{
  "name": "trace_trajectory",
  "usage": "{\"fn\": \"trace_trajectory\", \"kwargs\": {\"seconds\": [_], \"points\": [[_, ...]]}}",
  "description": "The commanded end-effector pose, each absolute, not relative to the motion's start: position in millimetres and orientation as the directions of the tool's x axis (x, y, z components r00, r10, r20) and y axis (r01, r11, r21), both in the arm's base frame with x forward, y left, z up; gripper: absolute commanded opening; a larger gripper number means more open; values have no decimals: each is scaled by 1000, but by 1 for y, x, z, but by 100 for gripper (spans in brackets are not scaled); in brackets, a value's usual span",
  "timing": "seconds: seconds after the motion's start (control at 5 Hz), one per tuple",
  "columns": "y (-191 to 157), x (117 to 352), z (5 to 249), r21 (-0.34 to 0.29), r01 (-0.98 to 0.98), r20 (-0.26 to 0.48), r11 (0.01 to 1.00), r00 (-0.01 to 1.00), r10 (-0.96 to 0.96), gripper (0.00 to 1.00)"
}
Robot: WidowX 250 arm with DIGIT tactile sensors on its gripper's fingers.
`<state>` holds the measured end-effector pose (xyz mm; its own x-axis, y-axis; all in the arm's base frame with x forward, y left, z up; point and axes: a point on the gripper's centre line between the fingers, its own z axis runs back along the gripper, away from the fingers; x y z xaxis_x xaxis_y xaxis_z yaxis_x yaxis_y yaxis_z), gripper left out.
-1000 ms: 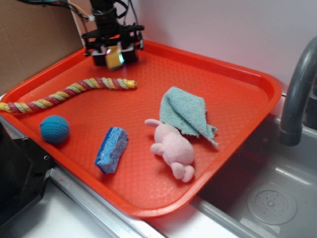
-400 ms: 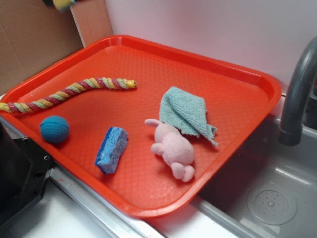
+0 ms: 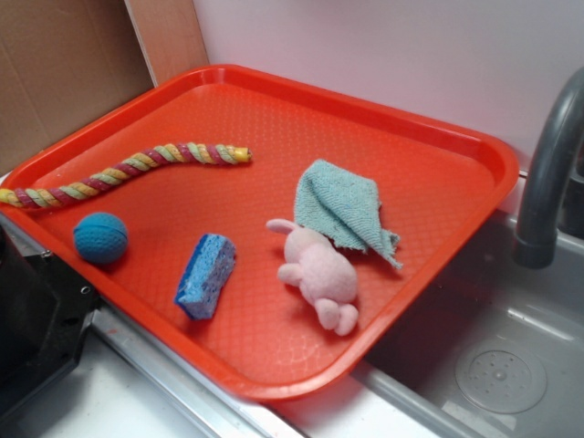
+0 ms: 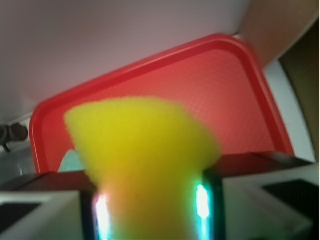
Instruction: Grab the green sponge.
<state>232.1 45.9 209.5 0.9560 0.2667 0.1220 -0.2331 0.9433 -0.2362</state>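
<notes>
From my wrist view the fingers (image 4: 152,210) are closed on the green sponge (image 4: 142,150), held high above the red tray (image 4: 240,90); I judge it light, soft foam, squashing at its pinched middle

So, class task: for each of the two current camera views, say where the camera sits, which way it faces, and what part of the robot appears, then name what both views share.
Exterior: sits off the tray's near corner, raised, looking down across the orange tray with rope toy, blue ball, blue sponge, pink plush and teal cloth; the robot's black base shows at the left edge.
Wrist: rides on the gripper, looking down past its fingers, which pinch the green sponge, well above the tray.
Shared: the orange tray and, apparently, an edge of the teal cloth.
</notes>
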Motion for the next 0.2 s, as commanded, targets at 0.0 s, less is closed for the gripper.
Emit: {"fn": "trace_trajectory", "kwargs": {"seconds": [0.0], "points": [[43,235,199,-95,-235,199,967,948,249,0]]}}
